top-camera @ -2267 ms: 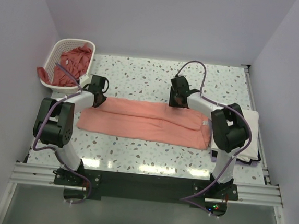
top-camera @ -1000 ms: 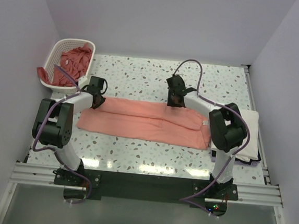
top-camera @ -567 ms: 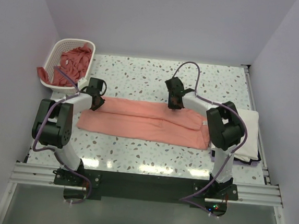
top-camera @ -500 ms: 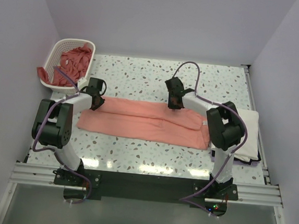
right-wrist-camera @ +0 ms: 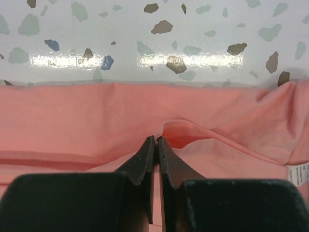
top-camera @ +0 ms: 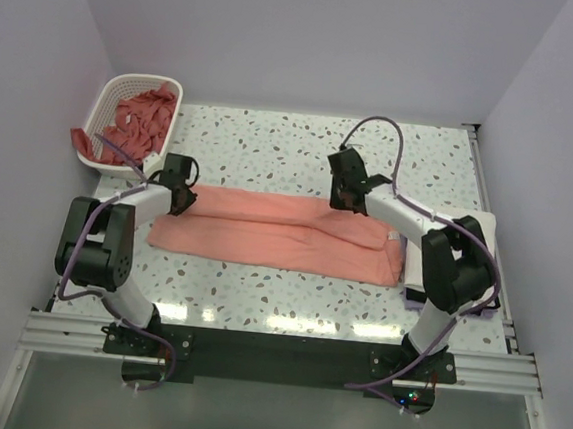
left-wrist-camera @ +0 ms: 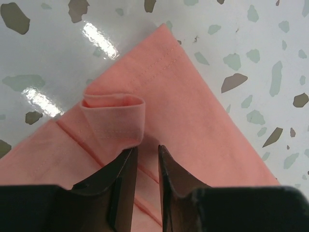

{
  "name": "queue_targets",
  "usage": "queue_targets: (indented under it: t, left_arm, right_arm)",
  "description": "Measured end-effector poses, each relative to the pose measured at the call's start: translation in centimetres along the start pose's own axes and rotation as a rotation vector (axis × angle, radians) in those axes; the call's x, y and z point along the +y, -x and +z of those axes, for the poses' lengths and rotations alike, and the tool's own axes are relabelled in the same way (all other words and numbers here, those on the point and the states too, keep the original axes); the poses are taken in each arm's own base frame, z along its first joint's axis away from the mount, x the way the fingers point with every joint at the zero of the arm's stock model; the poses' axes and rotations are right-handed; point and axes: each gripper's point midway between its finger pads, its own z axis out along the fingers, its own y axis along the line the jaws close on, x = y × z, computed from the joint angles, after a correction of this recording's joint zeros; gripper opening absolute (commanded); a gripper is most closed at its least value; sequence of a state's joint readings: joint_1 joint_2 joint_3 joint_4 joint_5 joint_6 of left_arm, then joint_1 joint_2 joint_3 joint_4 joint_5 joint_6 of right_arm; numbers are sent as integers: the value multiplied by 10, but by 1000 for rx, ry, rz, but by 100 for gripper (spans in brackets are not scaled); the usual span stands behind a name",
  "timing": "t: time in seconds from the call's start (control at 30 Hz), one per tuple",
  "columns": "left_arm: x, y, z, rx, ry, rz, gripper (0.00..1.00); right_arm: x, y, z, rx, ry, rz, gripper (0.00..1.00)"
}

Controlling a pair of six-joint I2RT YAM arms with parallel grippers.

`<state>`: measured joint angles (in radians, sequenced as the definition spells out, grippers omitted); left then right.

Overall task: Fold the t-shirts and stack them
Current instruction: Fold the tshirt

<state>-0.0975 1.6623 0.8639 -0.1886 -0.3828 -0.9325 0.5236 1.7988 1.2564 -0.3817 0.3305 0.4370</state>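
A salmon t-shirt (top-camera: 275, 232) lies on the table, folded into a long strip. My left gripper (top-camera: 181, 195) is at its far left corner. In the left wrist view that gripper (left-wrist-camera: 146, 147) has its jaws a little apart over the cloth (left-wrist-camera: 193, 111), and a rolled fold (left-wrist-camera: 113, 113) sits at one fingertip. My right gripper (top-camera: 346, 202) is near the strip's far edge, toward the right end. In the right wrist view it (right-wrist-camera: 157, 140) is shut on a raised pucker of the shirt (right-wrist-camera: 72, 116). A white t-shirt (top-camera: 477, 241) lies folded at the right, partly hidden by the right arm.
A white lattice basket (top-camera: 143, 79) stands at the far left corner with more salmon t-shirts (top-camera: 139, 116) in it. One of them hangs over its near side (top-camera: 82, 141). Walls close off the table on three sides.
The right jaws have closed on the shirt just in from its far edge. The right arm has shifted to the right, its elbow out over the white shirt. The left gripper stays at the corner.
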Motion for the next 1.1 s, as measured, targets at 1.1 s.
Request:
queue_targets:
  t: [1.1]
  left_arm:
    - [13,-15,-36,46,-197,-94,29]
  right_arm:
    - [-1,-109,-44,66,220,278,20]
